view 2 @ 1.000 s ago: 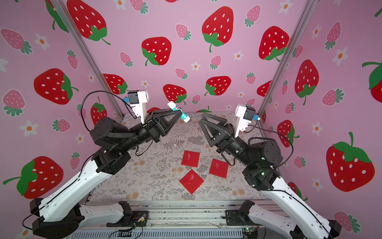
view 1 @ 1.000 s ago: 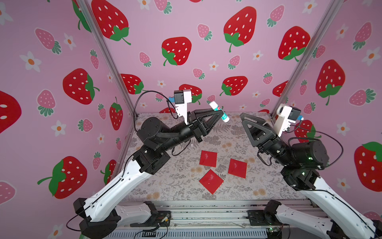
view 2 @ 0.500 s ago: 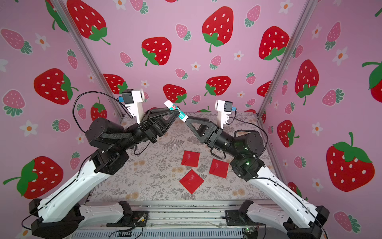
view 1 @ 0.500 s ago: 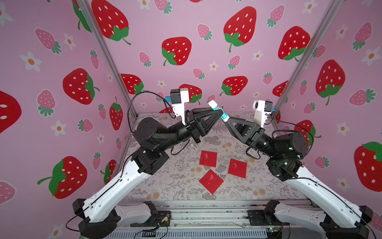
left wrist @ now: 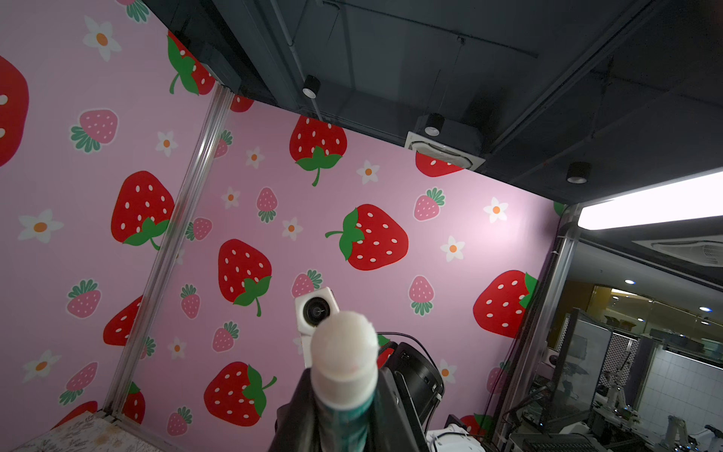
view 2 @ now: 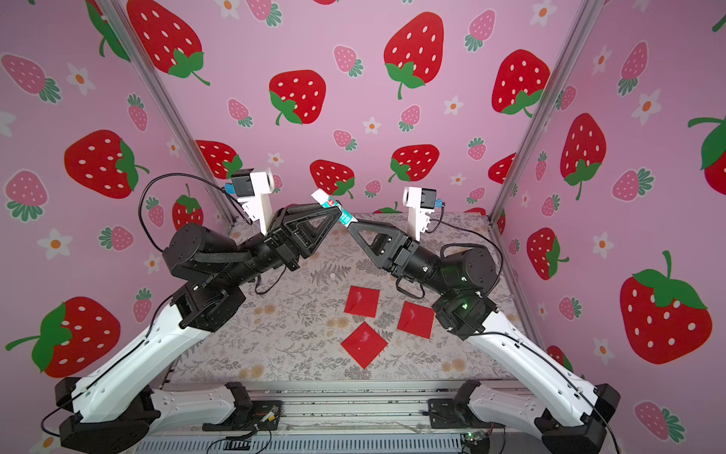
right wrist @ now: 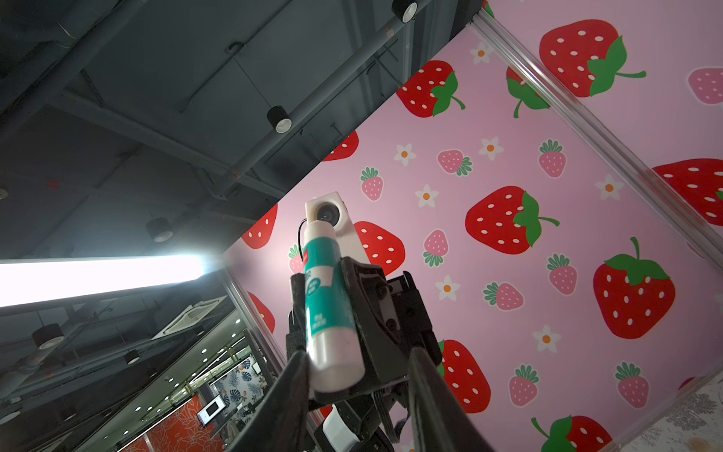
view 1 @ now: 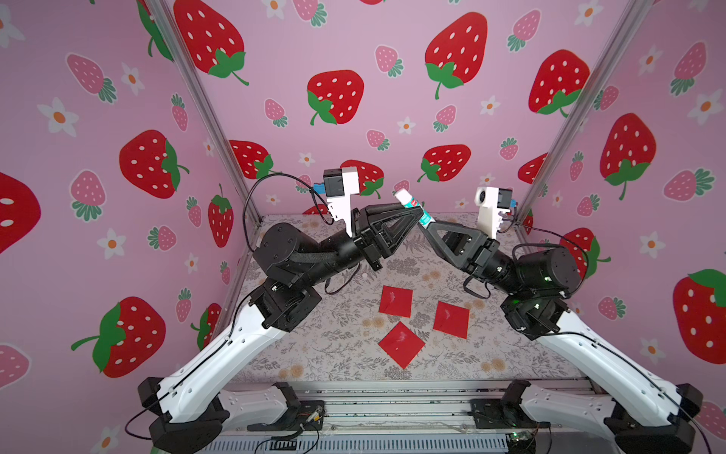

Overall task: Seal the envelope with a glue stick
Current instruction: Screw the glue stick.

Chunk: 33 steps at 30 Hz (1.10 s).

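Mid-air, left claw clamped glue stick; right claw faced it, jaws apart around the stick's free end. Three red envelopes lay on table well below.

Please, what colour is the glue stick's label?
Teal-green; the glue stick shows best in the right wrist view.

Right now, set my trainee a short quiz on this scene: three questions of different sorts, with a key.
1. True or false: the glue stick lies on the table.
2. How many red envelopes lie on the table? A two, B three, C four.
3. Fill in: the ___ gripper is shut on the glue stick.
Key: 1 false, it is held up in the air; 2 B; 3 the left gripper.
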{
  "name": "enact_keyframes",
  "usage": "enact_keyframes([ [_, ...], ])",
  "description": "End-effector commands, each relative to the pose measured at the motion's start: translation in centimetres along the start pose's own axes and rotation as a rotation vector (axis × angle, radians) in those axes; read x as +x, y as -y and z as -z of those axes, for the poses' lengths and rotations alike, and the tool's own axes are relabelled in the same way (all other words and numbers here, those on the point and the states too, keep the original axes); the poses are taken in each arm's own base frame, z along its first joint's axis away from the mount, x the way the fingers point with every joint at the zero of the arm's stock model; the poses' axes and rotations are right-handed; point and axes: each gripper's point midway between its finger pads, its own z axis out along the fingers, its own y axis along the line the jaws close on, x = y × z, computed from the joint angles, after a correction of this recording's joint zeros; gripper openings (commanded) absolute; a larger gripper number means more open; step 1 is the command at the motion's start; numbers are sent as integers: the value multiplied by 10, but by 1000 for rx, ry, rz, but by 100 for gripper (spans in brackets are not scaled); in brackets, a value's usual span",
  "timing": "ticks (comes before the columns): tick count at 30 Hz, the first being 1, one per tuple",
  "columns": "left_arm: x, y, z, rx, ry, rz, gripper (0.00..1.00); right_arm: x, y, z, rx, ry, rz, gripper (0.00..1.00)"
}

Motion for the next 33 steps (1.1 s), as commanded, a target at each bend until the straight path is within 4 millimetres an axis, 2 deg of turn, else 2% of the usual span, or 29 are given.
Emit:
enact_keyframes([
  [1, -22, 16, 6, 25, 56, -35, 0, -11, -28, -1, -81, 25, 31, 39],
  [9, -19, 12, 6, 12, 51, -34, 0, -11, -24, -1, -59, 32, 73, 24],
  [13, -17, 6, 6, -17, 51, -23, 0, -10, -14, 2, 21, 22, 227, 19],
  [18, -11, -9, 10, -85, 58, 26, 0, -25, 8, 13, 201, 69, 620, 7],
  [21, -6, -19, 11, -126, 64, 67, 0, -36, 8, 12, 238, 96, 975, 4],
  [23, -3, -26, 11, -148, 73, 102, 0, -20, 0, 4, 132, 20, 1314, 2],
  [24, -1, -28, 11, -153, 75, 115, 0, -2, -2, 2, 40, -41, 1486, 1],
  [25, 0, -30, 11, -159, 77, 128, 0, 20, 2, 4, -63, -101, 1688, 1],
  [27, 3, -34, 10, -167, 78, 147, 0, 42, 12, 6, -161, -120, 1956, 1],
  [29, 4, -35, 10, -169, 80, 156, 0, 45, 20, 3, -166, -110, 2064, 1],
  [31, 5, -35, 10, -168, 78, 160, 0, 37, 19, 2, -111, -96, 2004, 4],
  [33, 5, -34, 11, -165, 76, 154, 0, 25, 17, 4, -29, -79, 1871, 20],
])
